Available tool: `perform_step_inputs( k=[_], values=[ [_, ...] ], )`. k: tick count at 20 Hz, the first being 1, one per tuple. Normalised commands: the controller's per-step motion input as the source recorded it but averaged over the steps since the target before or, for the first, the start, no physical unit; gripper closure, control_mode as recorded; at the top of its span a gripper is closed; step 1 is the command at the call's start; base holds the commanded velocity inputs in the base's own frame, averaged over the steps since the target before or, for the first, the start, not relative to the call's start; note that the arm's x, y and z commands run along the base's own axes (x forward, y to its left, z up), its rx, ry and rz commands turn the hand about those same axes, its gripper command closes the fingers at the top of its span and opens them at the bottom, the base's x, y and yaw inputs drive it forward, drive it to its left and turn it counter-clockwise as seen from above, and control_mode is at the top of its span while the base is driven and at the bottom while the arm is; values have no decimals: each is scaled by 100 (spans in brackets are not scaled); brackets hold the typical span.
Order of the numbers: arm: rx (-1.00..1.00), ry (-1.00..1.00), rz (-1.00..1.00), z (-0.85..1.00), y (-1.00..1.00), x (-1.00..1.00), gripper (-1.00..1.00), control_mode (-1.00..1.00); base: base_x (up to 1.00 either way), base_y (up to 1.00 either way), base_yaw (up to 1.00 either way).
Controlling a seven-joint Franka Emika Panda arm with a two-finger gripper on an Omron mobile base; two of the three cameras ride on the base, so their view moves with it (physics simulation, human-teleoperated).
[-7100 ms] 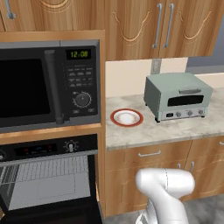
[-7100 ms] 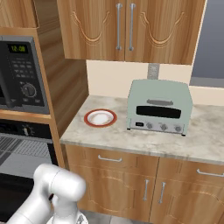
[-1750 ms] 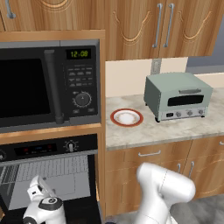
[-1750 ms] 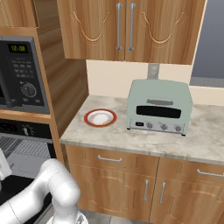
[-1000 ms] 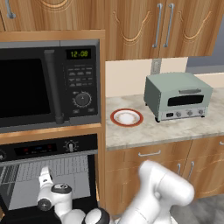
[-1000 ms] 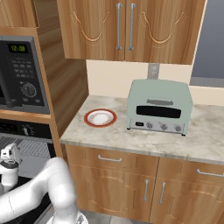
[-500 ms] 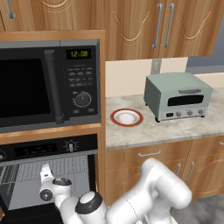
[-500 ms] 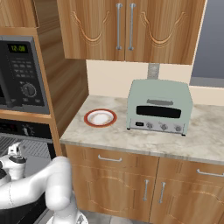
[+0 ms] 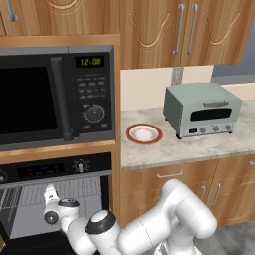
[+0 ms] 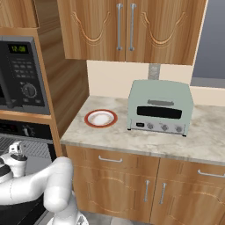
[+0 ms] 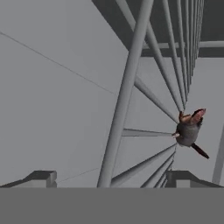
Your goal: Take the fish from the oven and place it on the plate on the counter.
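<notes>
Grey fish (image 11: 189, 129) with a reddish tinge on pale grey oven (image 9: 55, 199) racks; red-orange-rimmed white plate (image 9: 144, 134) on speckled beige worktop (image 9: 199, 147).

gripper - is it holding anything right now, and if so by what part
Nothing is held. The gripper is open inside the oven, its fingertips apart, and the fish lies ahead on the wire rack, untouched.

The plate (image 10: 100, 118) sits on the counter (image 10: 132, 136) beside the toaster oven (image 10: 160, 107).
</notes>
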Motion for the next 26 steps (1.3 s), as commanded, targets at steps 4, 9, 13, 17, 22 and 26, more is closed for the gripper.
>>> perform_step_inputs(
  k=[4,9,13,17,22,26],
  values=[
    [-11,-23,0,-51,35,0,-100,-100,0,0,0],
    [-1,-3,0,-22,18,0,100,-100,0,0,0],
    [0,0,0,-16,12,0,100,-100,0,0,0],
    [0,0,0,-16,4,0,100,-100,0,0,0],
    [0,3,0,-17,2,0,100,-100,0,0,0],
    [0,2,0,-18,10,-14,100,-100,0,0,0]
  ],
)
